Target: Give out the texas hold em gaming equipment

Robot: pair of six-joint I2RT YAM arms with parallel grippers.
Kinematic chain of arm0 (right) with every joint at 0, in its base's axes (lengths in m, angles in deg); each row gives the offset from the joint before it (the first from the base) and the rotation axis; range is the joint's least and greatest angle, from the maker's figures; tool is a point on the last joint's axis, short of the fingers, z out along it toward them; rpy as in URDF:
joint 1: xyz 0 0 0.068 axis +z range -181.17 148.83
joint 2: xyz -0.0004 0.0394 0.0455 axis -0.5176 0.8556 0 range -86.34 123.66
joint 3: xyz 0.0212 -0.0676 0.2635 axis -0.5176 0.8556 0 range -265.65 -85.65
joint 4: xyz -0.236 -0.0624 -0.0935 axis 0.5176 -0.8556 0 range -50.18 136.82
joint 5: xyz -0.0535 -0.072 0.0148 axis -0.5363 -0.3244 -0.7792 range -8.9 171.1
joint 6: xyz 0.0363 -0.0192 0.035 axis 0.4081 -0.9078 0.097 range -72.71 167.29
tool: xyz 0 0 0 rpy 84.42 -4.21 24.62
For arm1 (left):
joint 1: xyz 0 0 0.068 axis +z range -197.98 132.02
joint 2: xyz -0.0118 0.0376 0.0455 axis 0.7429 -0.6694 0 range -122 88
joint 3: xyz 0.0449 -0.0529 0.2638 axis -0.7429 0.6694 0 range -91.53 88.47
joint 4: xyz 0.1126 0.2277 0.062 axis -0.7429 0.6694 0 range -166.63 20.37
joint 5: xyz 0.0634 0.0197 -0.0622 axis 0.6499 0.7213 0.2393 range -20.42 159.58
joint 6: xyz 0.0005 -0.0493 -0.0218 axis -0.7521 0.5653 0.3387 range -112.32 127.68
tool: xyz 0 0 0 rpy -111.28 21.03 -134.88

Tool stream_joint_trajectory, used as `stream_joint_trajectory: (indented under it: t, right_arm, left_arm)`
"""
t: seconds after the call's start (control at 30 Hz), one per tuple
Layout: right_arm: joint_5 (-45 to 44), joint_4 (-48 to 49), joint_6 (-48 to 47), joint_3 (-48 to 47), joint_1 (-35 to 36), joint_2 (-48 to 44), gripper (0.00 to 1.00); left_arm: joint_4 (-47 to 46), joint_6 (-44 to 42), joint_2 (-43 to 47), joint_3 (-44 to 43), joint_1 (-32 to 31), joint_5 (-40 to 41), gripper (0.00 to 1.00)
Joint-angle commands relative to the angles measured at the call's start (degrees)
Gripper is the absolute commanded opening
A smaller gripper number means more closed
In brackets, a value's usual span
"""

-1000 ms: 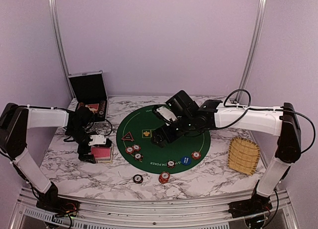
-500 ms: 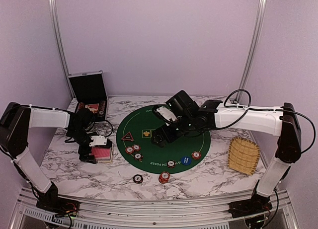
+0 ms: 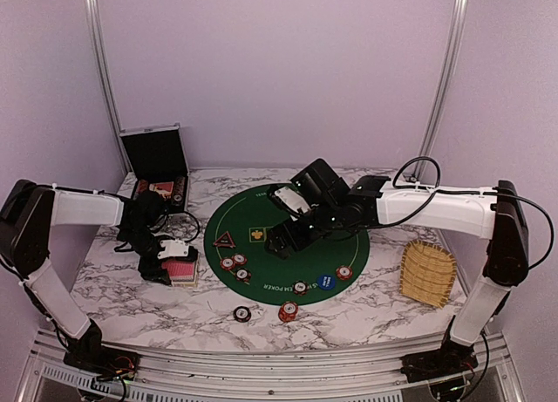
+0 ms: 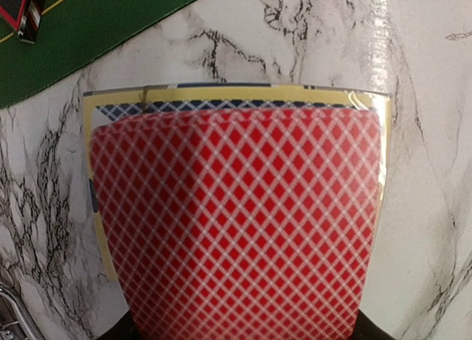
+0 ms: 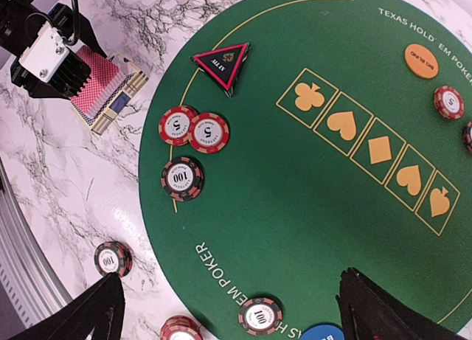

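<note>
Red-backed card bowed btwn L hand fingers, pinched by its side edges, over yellow-edged pack on marble bench, 9 o'clock off green mat. R hand wide open, empty, above mat ctr.

On the marble table, the left pincer sits at a stack of red-backed cards, left of the green poker mat. The right pincer hovers over the mat's middle. A dark chip and a red chip lie just near of the mat, and a wicker tray lies to its right.
</note>
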Motion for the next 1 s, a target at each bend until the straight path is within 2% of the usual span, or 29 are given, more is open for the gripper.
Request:
stream_joint_trajectory:
  t: [0.0, 0.1, 0.33, 0.63, 0.8, 0.97]
  right_arm:
    - [1.01, 1.76, 0.21, -0.42, -0.37, -0.86, 0.99]
    - [1.87, 2.08, 0.46, -0.48, -0.39, -0.29, 0.99]
    - [3.11, 3.07, 1.14, -0.52, -0.39, 0.27, 0.99]
    - [5.42, 4.55, 2.84, -0.52, -0.44, 1.72, 0.99]
    - [10.2, 7.44, 6.38, -0.89, -1.83, 3.8, 0.98]
    - [19.79, 13.69, 12.25, -1.57, -4.26, 6.72, 0.99]
  left_arm:
    - [0.11, -0.12, 0.23, 1.17, -0.37, 0.73, 0.58]
    - [0.18, -0.09, 0.84, 1.1, -0.41, 0.72, 0.41]
    - [0.19, 1.06, 3.12, 0.84, -0.4, 0.83, 0.17]
    - [0.21, 3.2, 5.44, 0.5, -0.4, -1.67, 0.01]
    - [0.9, 5.03, 7.34, -0.7, -0.55, -3.65, 0.0]
    - [3.54, 7.45, 8.9, -4.64, -1.57, -6.07, 0.0]
